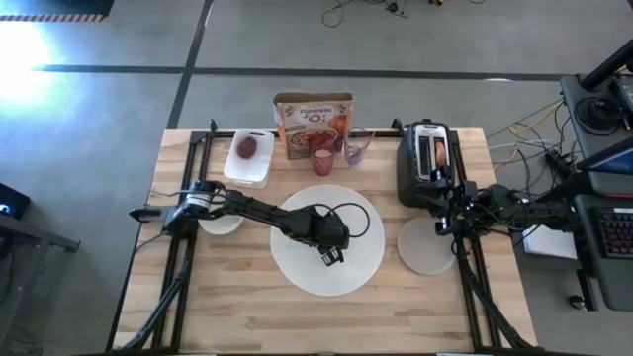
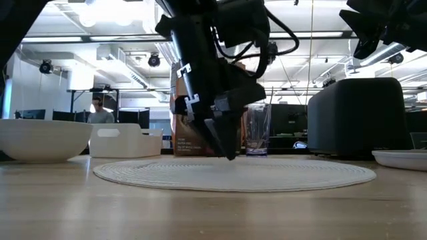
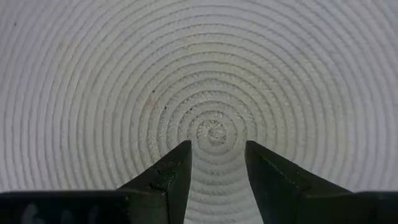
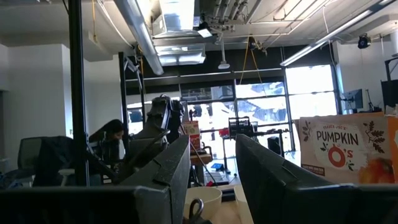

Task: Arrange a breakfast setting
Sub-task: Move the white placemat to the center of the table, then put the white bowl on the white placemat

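L gripper (image 1: 333,255) hangs over centre of the big round white woven mat/plate (image 1: 368,260), fingers (image 3: 171,177) apart w/ nothing between, tips just above it. R gripper (image 1: 442,223) waits by the black toaster (image 1: 425,163), fingers apart, empty. Cereal box (image 4: 345,149) reads "PUMPKIN O's". Small white bowl (image 1: 222,223) at L edge, small pale plate (image 1: 425,247) at R; pink cup (image 1: 323,159) near box; dark-red fruit (image 1: 247,148) in white tray (image 1: 259,170).

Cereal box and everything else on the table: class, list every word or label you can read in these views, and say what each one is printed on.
"PUMPKIN O's": on the cereal box, read in the right wrist view.
Small print above it on the box: too small to read.
Box front in the high view: blurred, unreadable.
Toaster: no readable marking.
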### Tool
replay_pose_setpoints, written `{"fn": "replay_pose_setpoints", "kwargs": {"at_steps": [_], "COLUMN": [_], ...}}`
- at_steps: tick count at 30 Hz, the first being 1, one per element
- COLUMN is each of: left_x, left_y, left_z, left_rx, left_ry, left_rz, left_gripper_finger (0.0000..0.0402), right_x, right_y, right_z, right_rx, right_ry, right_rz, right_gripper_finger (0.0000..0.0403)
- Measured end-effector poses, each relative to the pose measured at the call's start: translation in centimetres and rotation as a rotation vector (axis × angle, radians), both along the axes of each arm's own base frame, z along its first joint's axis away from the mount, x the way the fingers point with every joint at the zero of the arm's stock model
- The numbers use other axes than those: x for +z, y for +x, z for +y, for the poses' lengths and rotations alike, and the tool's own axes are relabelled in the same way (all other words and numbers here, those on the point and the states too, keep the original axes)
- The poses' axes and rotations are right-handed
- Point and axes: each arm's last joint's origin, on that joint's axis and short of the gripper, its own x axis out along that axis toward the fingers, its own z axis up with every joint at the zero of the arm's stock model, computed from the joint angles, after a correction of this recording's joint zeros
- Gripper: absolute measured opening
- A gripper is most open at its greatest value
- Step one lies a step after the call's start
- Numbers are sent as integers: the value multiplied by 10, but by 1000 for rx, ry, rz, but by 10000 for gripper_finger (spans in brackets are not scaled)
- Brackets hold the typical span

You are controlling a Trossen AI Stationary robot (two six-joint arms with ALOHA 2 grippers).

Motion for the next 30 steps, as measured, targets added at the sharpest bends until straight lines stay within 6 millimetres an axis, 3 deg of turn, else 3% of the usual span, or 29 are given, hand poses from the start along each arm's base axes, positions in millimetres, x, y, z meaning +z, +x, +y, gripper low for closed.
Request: {"fn": "replay_pose_setpoints", "kwargs": {"at_steps": [10, 16, 20, 26, 30], "left_x": [23, 58, 77, 90, 91], "left_y": [-6, -32, -53, -80, -83], "left_z": [-24, -47, -54, -56, -56], "left_rx": [-40, -88, -50, 29, 56], "left_ry": [104, 316, 344, 355, 295], "left_rz": [51, 76, 102, 216, 243], "left_gripper_finger": [134, 134, 134, 134, 134], "right_x": [0, 0, 0, 0, 0], "right_y": [0, 0, 0, 0, 0], "right_z": [0, 0, 0, 0, 0], "right_rx": [0, 0, 0, 1, 0], "right_ry": [0, 0, 0, 0, 0], "right_rz": [0, 0, 0, 0, 0], "right_gripper_finger": [118, 118, 118, 118, 118]}}
